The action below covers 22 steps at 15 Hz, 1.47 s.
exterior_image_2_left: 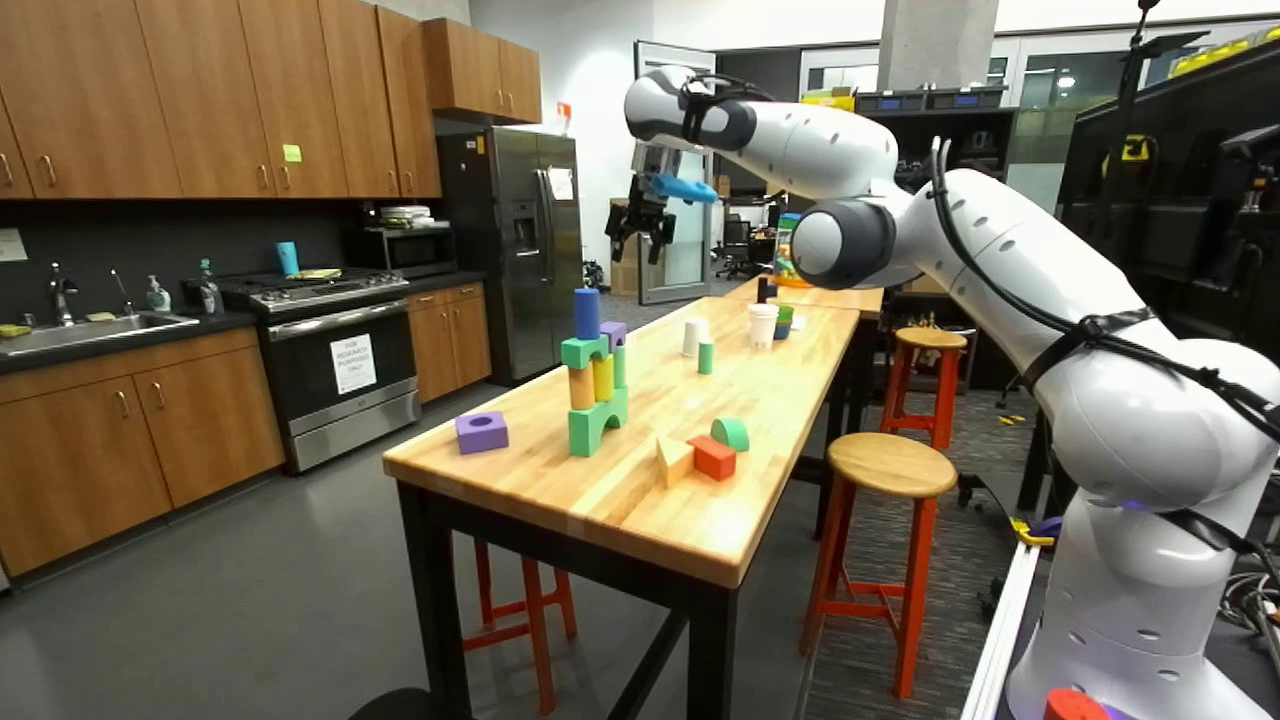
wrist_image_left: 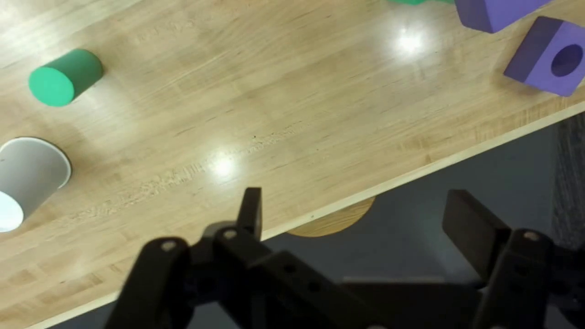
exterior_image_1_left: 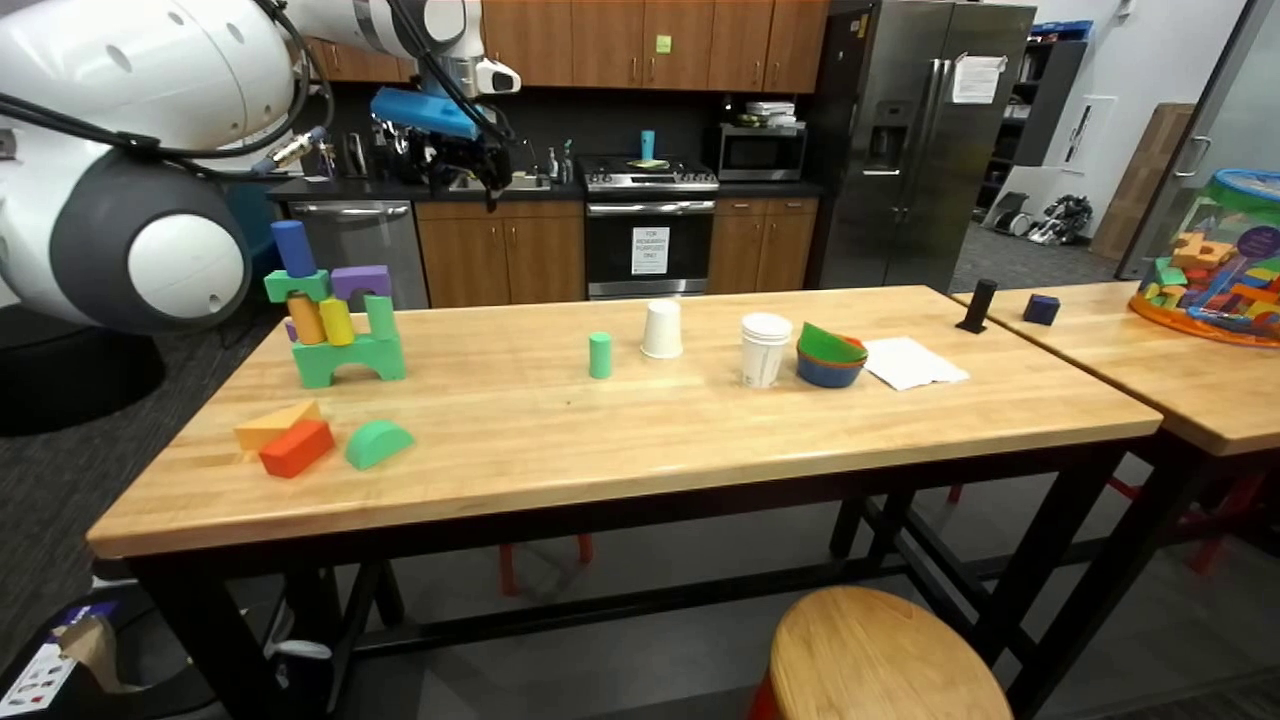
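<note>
Fingers (wrist_image_left: 475,233), one pair, black: you have them spread wide, low in the frame of your wrist view, hanging in the air apart from everything on the counter (wrist_image_left: 283,100). (Floor (wrist_image_left: 402,233), the counter's edge and a stool seat (wrist_image_left: 336,220) show between them.)

Block tower (exterior_image_2_left: 601,378), one, upright: near the centre of the frame in an exterior view. Base, a large green arch (exterior_image_1_left: 348,353). Middle row, an orange cylinder (exterior_image_1_left: 305,318), a yellow cylinder (exterior_image_1_left: 337,321) and a green upright block (exterior_image_1_left: 381,317). Above these, a small green arch (exterior_image_1_left: 297,286) and a purple arch (exterior_image_1_left: 362,279), side by side; on the small green arch, a blue cylinder (exterior_image_1_left: 293,248).

Purple block with a round hole (wrist_image_left: 541,55), one, lying on the counter: upper right of your wrist view.

Green cylinder (wrist_image_left: 68,76), one, standing: upper left of your wrist view.

White cup (wrist_image_left: 34,173), one, mouth down: left edge of your wrist view, near the green cylinder.

Loose pieces, three, lower left of the frame in an exterior view: an orange wedge (exterior_image_1_left: 277,426), a red block (exterior_image_1_left: 297,448) just beside it (whether the two touch, you cannot tell) and a green half-round (exterior_image_1_left: 378,444).

Also, right of centre of the frame in an exterior view: a paper cup (exterior_image_1_left: 764,352), upright, and a blue bowl (exterior_image_1_left: 828,374) with a green bowl (exterior_image_1_left: 828,345) tilted in it, a white napkin (exterior_image_1_left: 912,362) just beside.
</note>
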Each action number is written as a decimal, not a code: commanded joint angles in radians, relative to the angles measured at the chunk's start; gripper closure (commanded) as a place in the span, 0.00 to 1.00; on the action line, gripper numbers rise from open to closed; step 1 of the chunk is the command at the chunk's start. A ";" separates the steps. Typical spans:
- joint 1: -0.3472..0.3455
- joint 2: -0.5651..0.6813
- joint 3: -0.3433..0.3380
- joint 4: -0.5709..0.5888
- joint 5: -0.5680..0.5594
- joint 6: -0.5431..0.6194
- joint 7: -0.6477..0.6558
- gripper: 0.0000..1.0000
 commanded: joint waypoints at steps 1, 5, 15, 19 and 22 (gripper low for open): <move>0.001 0.015 0.001 0.027 -0.001 -0.014 0.004 0.00; 0.007 0.005 -0.010 0.006 -0.013 -0.093 0.030 0.00; -0.013 -0.060 -0.055 -0.062 -0.056 -0.638 0.033 0.00; -0.042 -0.100 -0.049 0.017 -0.068 -0.785 -0.116 0.00; -0.054 -0.120 -0.045 0.009 -0.060 -0.804 -0.163 0.00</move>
